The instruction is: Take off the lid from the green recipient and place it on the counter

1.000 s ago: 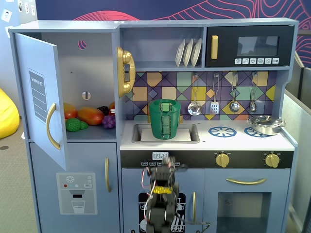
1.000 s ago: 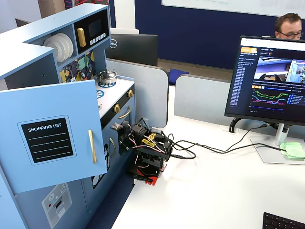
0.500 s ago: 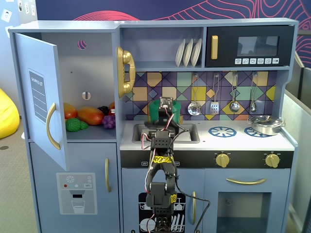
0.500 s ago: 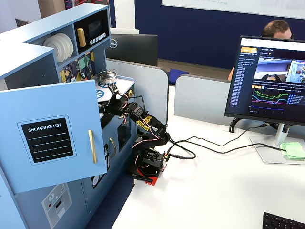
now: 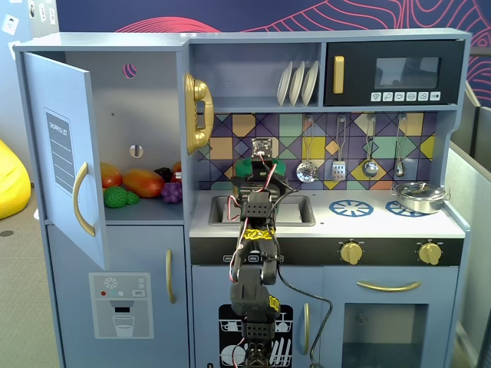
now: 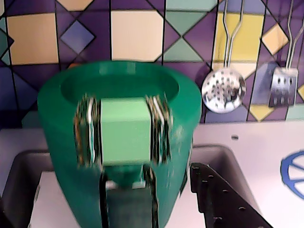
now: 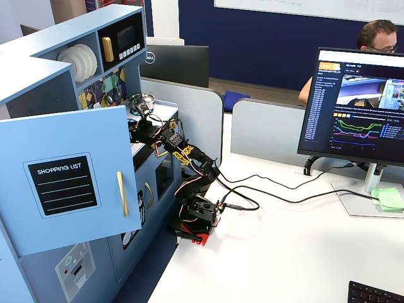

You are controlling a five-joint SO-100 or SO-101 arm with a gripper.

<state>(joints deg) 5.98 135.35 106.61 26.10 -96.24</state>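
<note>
In the wrist view my gripper is open near the light green block knob of the lid; both fingers show at the lower corners and do not touch it. Dark green plastic fills the view around the knob. A round rim with a darker hollow shows above it. I cannot tell where the lid ends and the green recipient begins, nor whether the lid is lifted. In a fixed view the green mass sits in the sink, partly hidden by my arm. The white counter runs to the right.
A steel pot stands on the right burner. A skimmer and a spatula hang on the tiled wall. The fridge door stands open at the left. A blue burner ring is printed to the right of the sink.
</note>
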